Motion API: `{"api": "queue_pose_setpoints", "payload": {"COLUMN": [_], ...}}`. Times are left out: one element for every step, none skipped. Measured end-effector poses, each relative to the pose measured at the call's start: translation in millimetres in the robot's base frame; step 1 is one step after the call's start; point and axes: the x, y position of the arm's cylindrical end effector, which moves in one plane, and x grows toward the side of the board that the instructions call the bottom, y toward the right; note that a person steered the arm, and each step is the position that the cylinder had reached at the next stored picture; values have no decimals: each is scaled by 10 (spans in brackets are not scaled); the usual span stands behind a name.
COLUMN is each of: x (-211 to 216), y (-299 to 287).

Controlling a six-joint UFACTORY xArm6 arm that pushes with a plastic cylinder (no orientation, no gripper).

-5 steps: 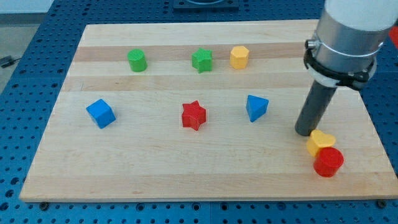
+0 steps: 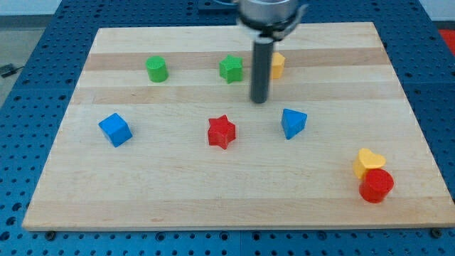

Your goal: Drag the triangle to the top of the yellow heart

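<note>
No text, label, brand, number or sign can be read anywhere in the view. The wooden board [image 2: 234, 192] carries only its grain, the coloured blocks show plain faces, and the blue perforated table [image 2: 28, 85] around the board bears only its holes.

Bright, even light from overhead falls on the pale wooden board [image 2: 234, 192], with no glare. Blocks cast only short soft shadows, while the dark metal rod [image 2: 261, 67] near the top edge looks slightly motion-blurred
</note>
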Motion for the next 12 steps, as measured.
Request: {"api": "queue_pose_setpoints", "payload": {"x": [286,516,610,613,607,322,-26,-216,-174,46,287,502], "y": [-45,198,648,1175,1450,1244,1064,1098,1373,1613,1661,1662]}}
